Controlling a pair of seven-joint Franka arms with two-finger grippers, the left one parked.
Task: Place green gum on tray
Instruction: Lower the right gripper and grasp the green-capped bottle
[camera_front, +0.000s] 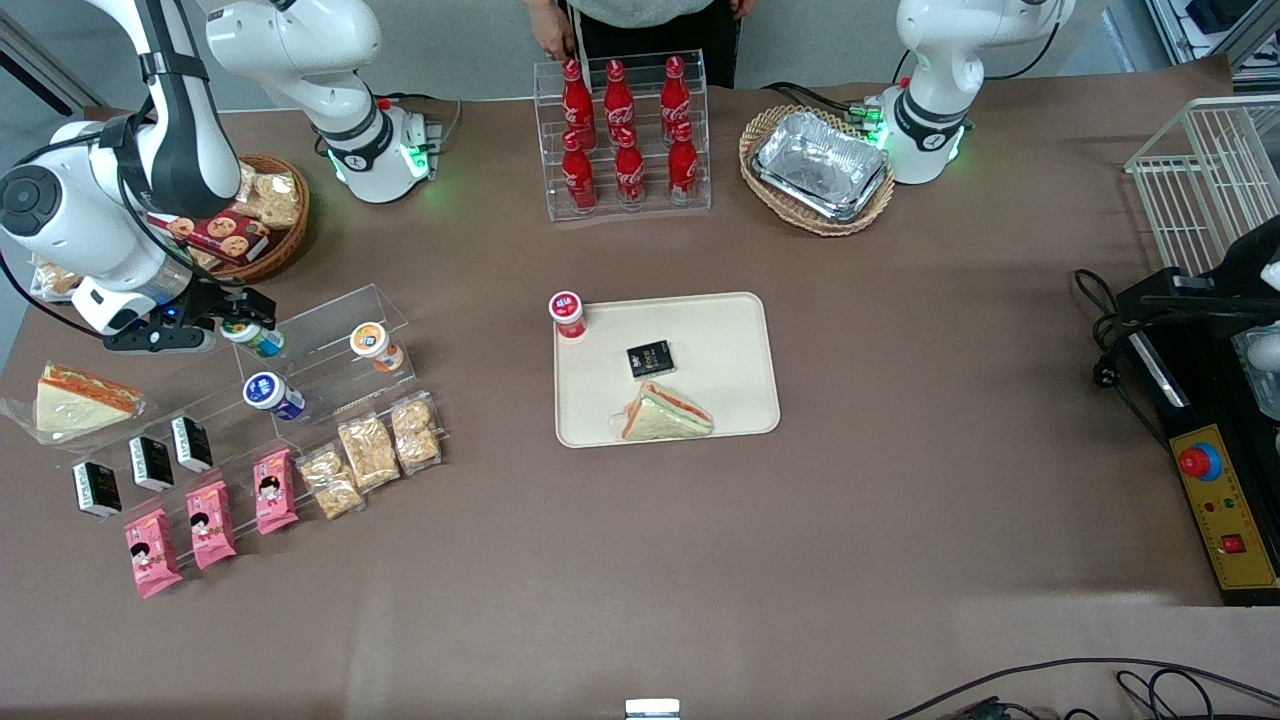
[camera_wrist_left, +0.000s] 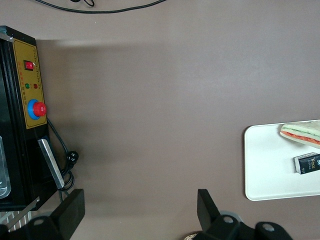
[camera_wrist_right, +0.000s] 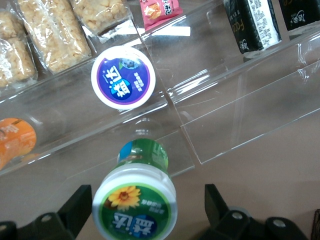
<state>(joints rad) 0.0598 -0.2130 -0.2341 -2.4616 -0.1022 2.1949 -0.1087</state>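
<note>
Three pink snack packs (camera_front: 152, 552) lie nearest the camera. Farther back, the small round green gum bottle (camera_wrist_right: 135, 205), white-capped with a sunflower label, stands on the clear acrylic shelf (camera_front: 330, 330) between the pincer's (camera_wrist_right: 145, 210) spread fingers, untouched. One blue-capped bottle (camera_wrist_right: 123, 78) stands beside it; the beige rectangular tray (camera_front: 720, 330) lies well apart.

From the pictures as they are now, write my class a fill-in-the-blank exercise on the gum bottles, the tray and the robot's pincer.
1. The pincer has its fingers on either side of the green gum, which rests on the clear ____ rack.
2. The bottle at the tray's rim has a ____ cap.
3. On the tray lie a small black pack and a wrapped ____.

Missing words: acrylic; red; sandwich
</note>
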